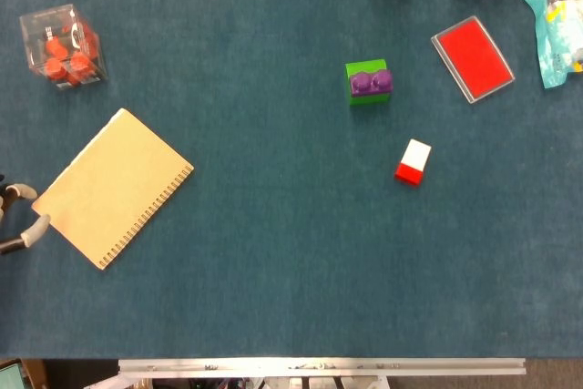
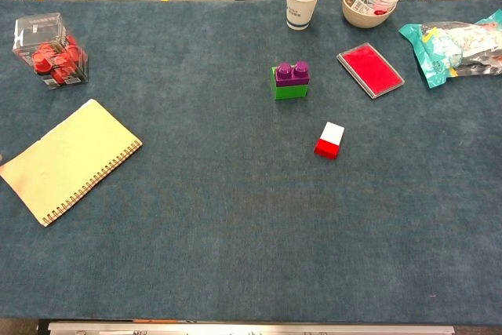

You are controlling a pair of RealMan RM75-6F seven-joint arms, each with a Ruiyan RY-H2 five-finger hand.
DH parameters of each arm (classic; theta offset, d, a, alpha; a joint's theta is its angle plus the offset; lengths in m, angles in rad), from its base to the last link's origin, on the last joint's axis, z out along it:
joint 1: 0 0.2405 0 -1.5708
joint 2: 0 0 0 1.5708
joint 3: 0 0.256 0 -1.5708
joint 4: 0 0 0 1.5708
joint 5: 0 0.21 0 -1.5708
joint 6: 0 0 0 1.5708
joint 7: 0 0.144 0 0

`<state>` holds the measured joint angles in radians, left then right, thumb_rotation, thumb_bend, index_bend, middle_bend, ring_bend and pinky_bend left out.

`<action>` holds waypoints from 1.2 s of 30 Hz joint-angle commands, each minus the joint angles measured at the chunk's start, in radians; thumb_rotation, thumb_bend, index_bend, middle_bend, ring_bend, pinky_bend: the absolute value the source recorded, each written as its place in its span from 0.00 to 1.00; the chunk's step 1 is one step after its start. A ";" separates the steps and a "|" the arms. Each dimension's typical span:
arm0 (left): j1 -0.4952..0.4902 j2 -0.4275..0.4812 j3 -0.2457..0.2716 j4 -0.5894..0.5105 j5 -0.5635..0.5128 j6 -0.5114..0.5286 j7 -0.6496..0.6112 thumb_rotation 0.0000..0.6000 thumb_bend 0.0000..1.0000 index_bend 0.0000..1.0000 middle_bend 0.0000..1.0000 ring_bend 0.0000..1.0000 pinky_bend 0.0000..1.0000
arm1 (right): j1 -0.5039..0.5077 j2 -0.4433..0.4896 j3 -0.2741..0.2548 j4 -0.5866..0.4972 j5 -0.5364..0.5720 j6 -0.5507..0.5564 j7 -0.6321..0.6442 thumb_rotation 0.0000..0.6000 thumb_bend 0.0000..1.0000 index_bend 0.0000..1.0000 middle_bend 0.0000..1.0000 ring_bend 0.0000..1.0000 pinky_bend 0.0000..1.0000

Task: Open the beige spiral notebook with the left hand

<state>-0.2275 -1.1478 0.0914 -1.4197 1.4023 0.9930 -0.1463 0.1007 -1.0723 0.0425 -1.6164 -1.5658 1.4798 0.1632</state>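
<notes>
One beige spiral notebook lies closed and flat near the table's left edge, spiral side toward the centre; two pale fingertips of the left hand show just beside its outer corner, apart, holding nothing; the right hand is out of sight; a clear box of red pieces sits beyond the notebook.
</notes>
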 commanded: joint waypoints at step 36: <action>-0.054 0.089 0.070 -0.286 0.118 -0.036 0.035 0.00 0.24 0.22 0.33 0.11 0.11 | -0.011 -0.002 -0.002 0.014 0.004 0.009 0.015 1.00 0.39 0.31 0.30 0.21 0.29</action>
<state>-0.2739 -1.0654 0.1599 -1.6913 1.5101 0.9577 -0.1164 0.0901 -1.0744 0.0410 -1.6033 -1.5618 1.4883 0.1779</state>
